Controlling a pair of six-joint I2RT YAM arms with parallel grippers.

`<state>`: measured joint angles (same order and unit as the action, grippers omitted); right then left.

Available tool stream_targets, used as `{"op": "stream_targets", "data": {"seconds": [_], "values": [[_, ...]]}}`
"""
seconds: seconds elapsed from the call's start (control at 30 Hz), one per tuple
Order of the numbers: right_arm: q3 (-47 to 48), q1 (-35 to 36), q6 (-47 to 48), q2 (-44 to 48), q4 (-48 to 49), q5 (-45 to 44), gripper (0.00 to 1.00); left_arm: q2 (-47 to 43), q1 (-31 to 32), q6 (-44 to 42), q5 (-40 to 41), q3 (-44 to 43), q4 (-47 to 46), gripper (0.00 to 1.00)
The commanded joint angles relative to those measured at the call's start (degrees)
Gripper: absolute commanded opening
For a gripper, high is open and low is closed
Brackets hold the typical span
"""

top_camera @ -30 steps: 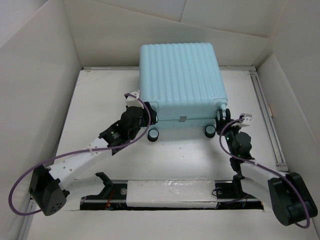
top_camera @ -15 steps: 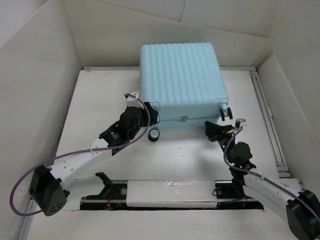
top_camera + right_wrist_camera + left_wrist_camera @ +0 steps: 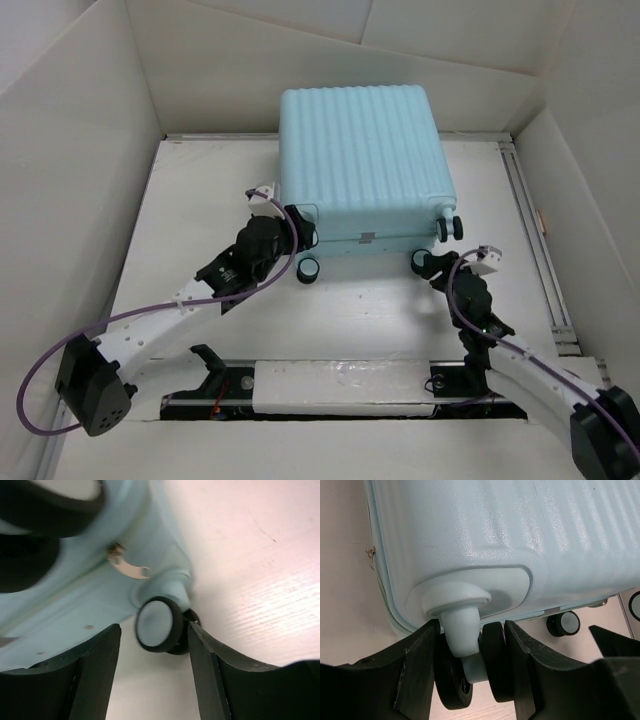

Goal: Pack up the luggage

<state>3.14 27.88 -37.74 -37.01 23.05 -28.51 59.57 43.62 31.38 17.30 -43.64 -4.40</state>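
Note:
The luggage [image 3: 362, 160] is a light-blue ribbed suitcase, closed, lying flat at the back middle of the table. My left gripper [image 3: 300, 232] is at its near-left corner. In the left wrist view it [image 3: 470, 675] is shut on a black twin caster wheel [image 3: 492, 665], with the pale blue wheel stem between the fingers. My right gripper [image 3: 433, 268] is at the near-right corner. In the right wrist view it [image 3: 152, 665] is open, and a black-and-white caster wheel [image 3: 156, 625] sits just beyond its fingertips, close to the right finger [image 3: 207, 670].
White walls box in the table on all sides. A metal rail [image 3: 532, 225] runs along the right edge and a black rail [image 3: 340, 385] along the near edge. Two more wheels [image 3: 310, 268] [image 3: 452, 228] stick out from the suitcase's near side.
My right arm has pulled back and swung, and its gripper now sits lower beside the near-right wheel. My left gripper has stayed on its wheel. The suitcase has barely moved.

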Motion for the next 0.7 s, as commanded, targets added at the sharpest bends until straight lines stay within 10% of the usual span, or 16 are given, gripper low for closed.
{"op": "stream_targets", "data": {"seconds": [0.0, 0.67], "values": [[5.64, -2.56, 0.98, -9.61, 3.55, 2.75, 0.62, -3.93, 0.95, -0.88, -3.94, 1.53, -2.45, 0.0], [9.51, -9.25, 19.1, -27.84, 32.58, 12.52, 0.36, -4.99, 0.95, -1.4, -5.79, 4.26, -4.91, 0.0]]}}
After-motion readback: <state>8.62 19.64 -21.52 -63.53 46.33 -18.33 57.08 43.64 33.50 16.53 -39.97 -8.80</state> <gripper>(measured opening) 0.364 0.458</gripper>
